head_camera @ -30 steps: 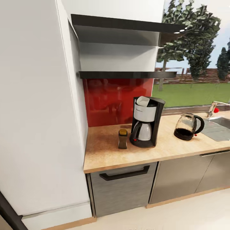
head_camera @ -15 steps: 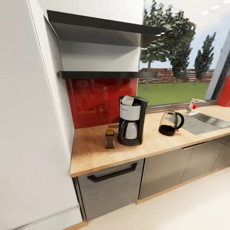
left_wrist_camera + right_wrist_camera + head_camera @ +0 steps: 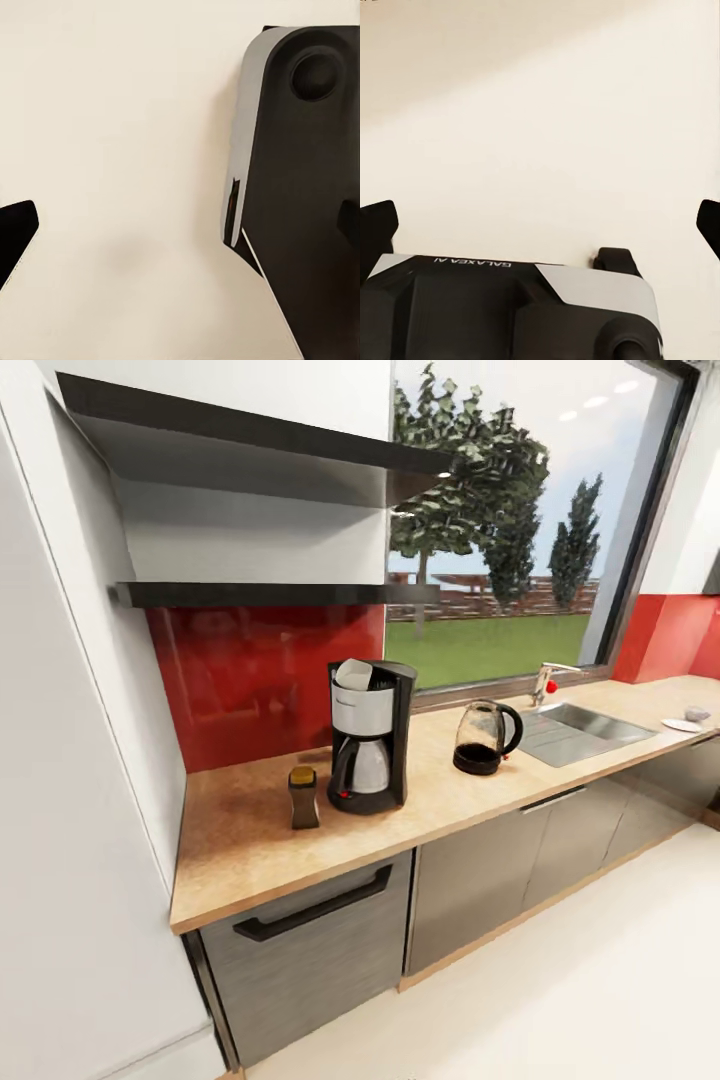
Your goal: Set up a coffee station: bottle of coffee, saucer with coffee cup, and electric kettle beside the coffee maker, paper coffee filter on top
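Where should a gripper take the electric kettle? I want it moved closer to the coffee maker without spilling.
Probably by the black loop handle of the electric kettle, which sticks out on the side toward the sink. Come from that side, level: it stands upright with dark liquid inside, and the coffee maker blocks the opposite side.

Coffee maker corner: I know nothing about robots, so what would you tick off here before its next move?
1. Coffee maker on the kitchen countertop: ok.
2. Bottle of coffee standing beside it: ok.
3. Paper coffee filter on top of the maker: ok.
4. Electric kettle close by on its other side: ok.
5. Saucer beside the maker: not ok, it lies far off past the sink; whether the cup is on it: cannot tell.
6. Left end effector and right end effector open, empty: ok.
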